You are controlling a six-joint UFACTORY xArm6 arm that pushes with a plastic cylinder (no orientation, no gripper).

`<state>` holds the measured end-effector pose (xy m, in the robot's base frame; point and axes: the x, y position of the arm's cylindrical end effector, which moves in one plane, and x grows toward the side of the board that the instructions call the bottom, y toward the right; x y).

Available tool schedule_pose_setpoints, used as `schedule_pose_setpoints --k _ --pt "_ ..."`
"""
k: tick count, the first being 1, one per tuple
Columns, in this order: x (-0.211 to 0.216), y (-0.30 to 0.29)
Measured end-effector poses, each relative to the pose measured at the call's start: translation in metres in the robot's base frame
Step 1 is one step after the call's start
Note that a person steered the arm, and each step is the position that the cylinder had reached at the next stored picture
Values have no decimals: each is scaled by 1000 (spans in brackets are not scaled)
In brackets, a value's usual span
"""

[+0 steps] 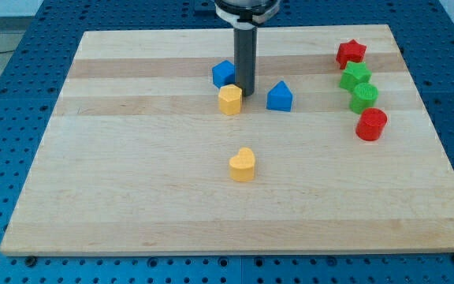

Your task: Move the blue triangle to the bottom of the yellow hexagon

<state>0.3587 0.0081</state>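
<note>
The blue triangle [279,96] lies near the middle of the board's upper part. The yellow hexagon [229,99] lies to its left, about a block's width away. My tip [245,93] stands between them, right beside the hexagon's upper right edge and left of the triangle. A blue cube [223,73] sits just above the hexagon, touching the rod's left side or nearly so.
A yellow heart [243,164] lies below the hexagon near the board's middle. At the view's right stand a red star [351,53], a green star [355,76], a green block [364,97] and a red cylinder [371,125]. The wooden board [132,197] rests on a blue perforated table.
</note>
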Motion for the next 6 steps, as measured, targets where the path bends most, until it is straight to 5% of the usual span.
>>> schedule_pose_setpoints --k 3,6 --pt "-31 60" --pt "-5 60"
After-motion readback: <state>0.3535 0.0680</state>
